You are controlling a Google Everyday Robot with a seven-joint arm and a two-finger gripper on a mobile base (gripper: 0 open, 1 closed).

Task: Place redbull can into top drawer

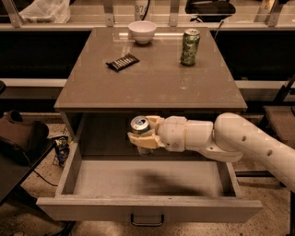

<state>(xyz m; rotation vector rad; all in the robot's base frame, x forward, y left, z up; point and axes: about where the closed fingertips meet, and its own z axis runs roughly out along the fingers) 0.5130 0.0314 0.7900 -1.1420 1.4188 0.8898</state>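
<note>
Fingers [146, 141] round redbull can [139, 125] below brown tabletop [152, 85]

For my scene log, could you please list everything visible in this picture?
redbull can: one, silver top showing, held over the back of the open drawer
top drawer: one, grey, pulled out under the cabinet top
cabinet: one, grey-brown top, centre
bowl: one, white, back edge of the cabinet top
green can: one, green patterned, upright, back right of the top
snack bar: one, dark wrapper, lying left of centre
plastic bag: one, pale, far upper left
gripper: one, beige fingers, shut on the redbull can
arm: one, white, reaching in from the right
</note>
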